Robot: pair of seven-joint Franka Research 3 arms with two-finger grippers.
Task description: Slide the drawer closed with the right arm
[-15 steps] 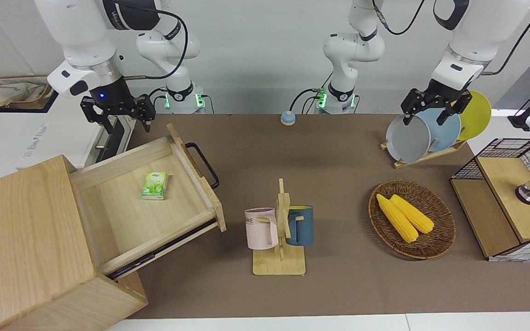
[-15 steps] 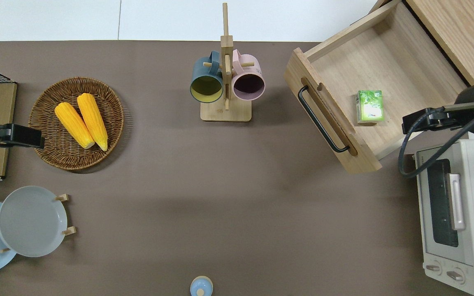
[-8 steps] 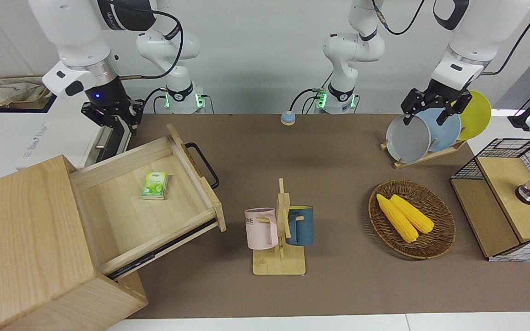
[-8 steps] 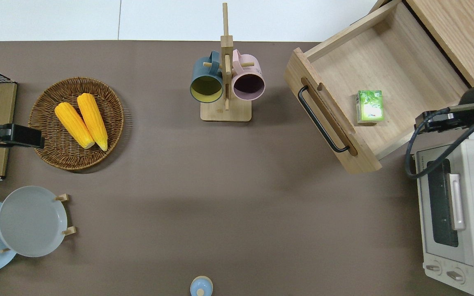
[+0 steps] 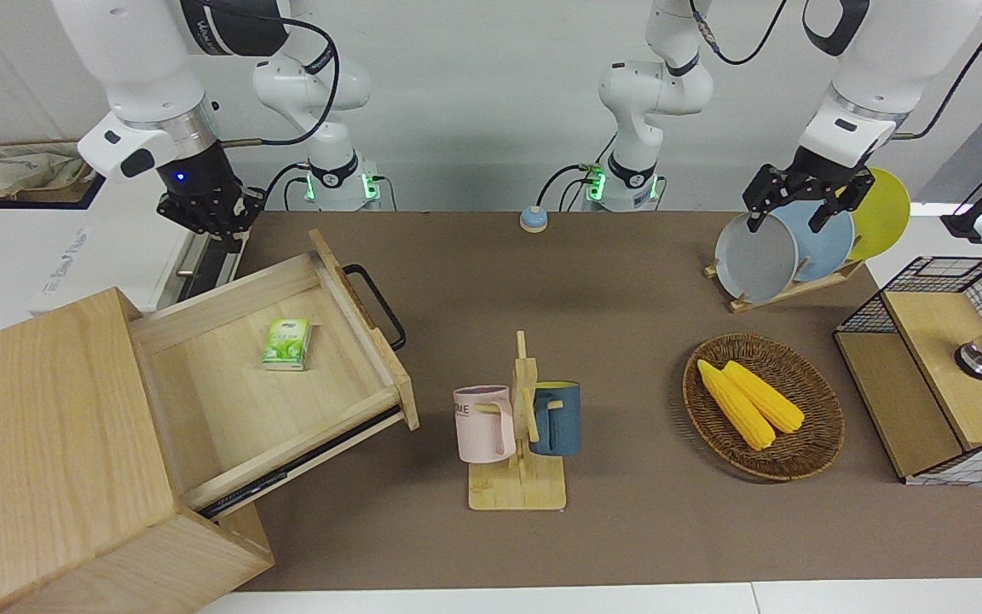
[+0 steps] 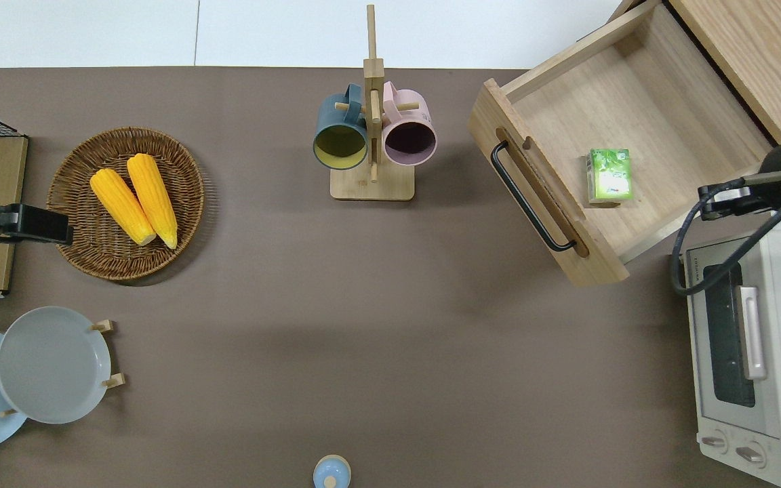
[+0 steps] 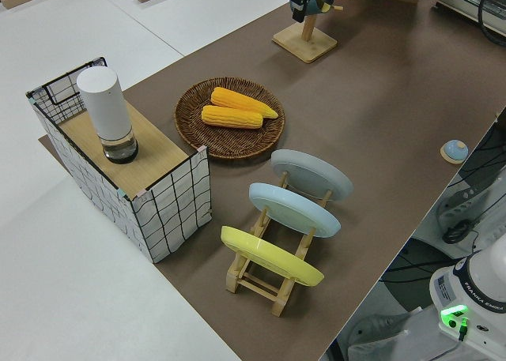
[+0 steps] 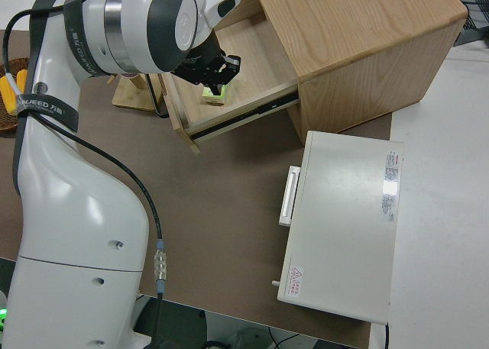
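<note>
The drawer (image 5: pixel 274 375) stands fully open from its cabinet (image 5: pixel 48 443), at the right arm's end of the surface. The right tool (image 5: pixel 211 223) hangs over the open drawer, fingers apparently closed and empty. The bar handle (image 6: pixel 529 196) lies toward mid-surface, its long axis crosswise to the closing direction. The left arm is parked.

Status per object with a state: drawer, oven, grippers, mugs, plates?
drawer: open, green packet inside
oven: door shut
right gripper: over the open drawer
left arm: parked
mugs: hung on the stand
plates: upright in the rack
</note>
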